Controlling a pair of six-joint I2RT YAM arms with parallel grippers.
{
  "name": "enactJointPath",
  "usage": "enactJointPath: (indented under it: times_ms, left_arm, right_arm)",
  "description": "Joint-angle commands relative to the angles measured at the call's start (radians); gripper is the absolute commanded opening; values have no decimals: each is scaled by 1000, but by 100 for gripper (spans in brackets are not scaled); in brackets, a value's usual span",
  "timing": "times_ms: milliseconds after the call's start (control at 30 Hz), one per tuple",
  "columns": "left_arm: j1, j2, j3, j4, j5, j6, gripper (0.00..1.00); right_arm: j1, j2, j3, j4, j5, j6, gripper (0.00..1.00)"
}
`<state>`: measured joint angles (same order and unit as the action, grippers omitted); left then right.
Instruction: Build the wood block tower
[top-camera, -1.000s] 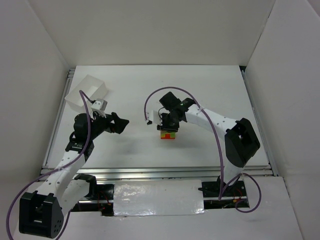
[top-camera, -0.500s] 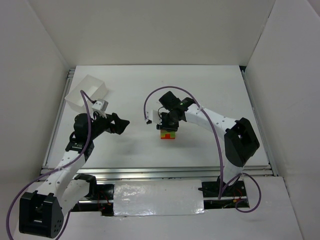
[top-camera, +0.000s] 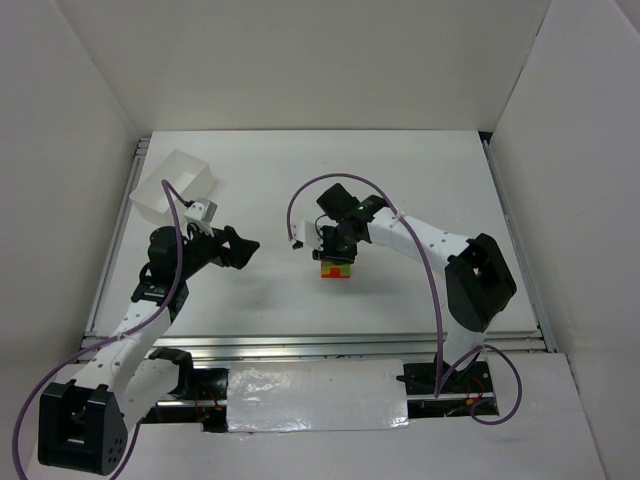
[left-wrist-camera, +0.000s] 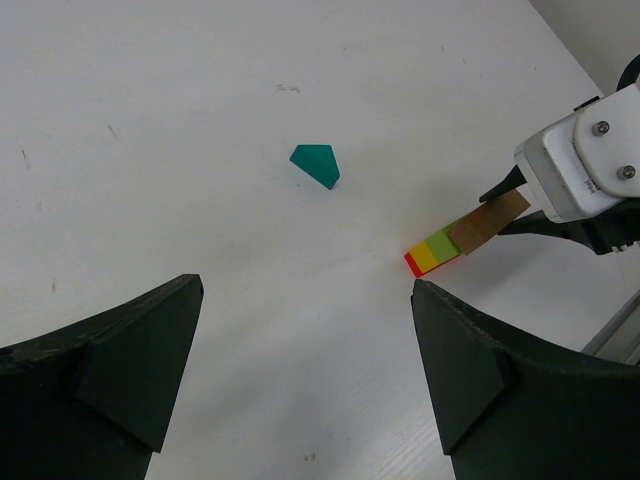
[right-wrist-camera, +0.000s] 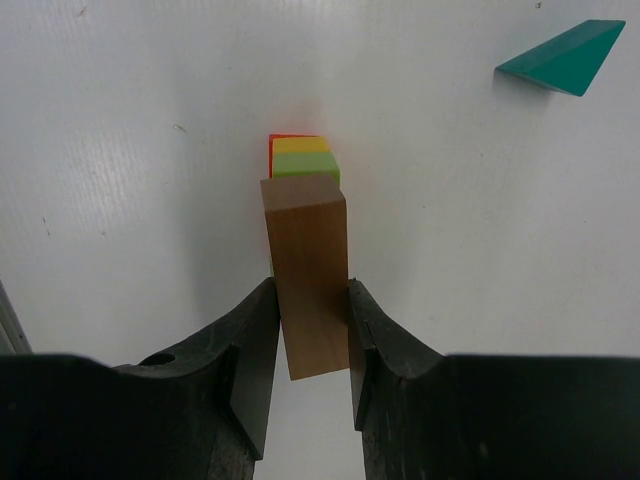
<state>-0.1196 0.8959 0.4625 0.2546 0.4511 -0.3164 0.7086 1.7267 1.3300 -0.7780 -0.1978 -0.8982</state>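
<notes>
Right now the right end effector (right-wrist-camera: 312, 300) is clenched on a tan block (right-wrist-camera: 308, 270), one finger pressed against each long side, and it holds that block directly over the wood block tower (right-wrist-camera: 303, 155). From the right wrist view I see the tower's red, yellow and green layers peeking out at 12 o'clock past the tan block's far end. From the left wrist view the tan block (left-wrist-camera: 488, 222) lines up with the green top of the tower (left-wrist-camera: 433, 254) and seems to meet it, though I cannot tell whether it is fully seated.

From overhead, the tower (top-camera: 337, 268) stands near the middle of the table (top-camera: 400, 190), just under the right end effector (top-camera: 335, 250).

A teal wedge (right-wrist-camera: 560, 58) lies on its side on the table, apart from the tower, at about 2 o'clock from it in the right wrist view; in the left wrist view the wedge (left-wrist-camera: 316, 164) sits at about 10 o'clock from the tower.

Off at 9 o'clock from the tower, the left end effector (top-camera: 240, 248) hangs released, its fingers spread wide (left-wrist-camera: 305, 290) with nothing between them, pointed toward the tower. A white box (top-camera: 178, 187) sits at the table's 10 o'clock corner, behind the left arm.
</notes>
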Motion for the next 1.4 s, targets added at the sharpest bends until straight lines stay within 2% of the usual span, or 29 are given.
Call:
enactJointPath:
  times_ms: [0,1367]
  left_arm:
    - [1,6,30,55,27,20,99]
    - [0,5,25,55,52,20,99]
  right_arm:
    - [6,8,44,0,-2,10,23]
    - [14,16,52,17,34,64,30]
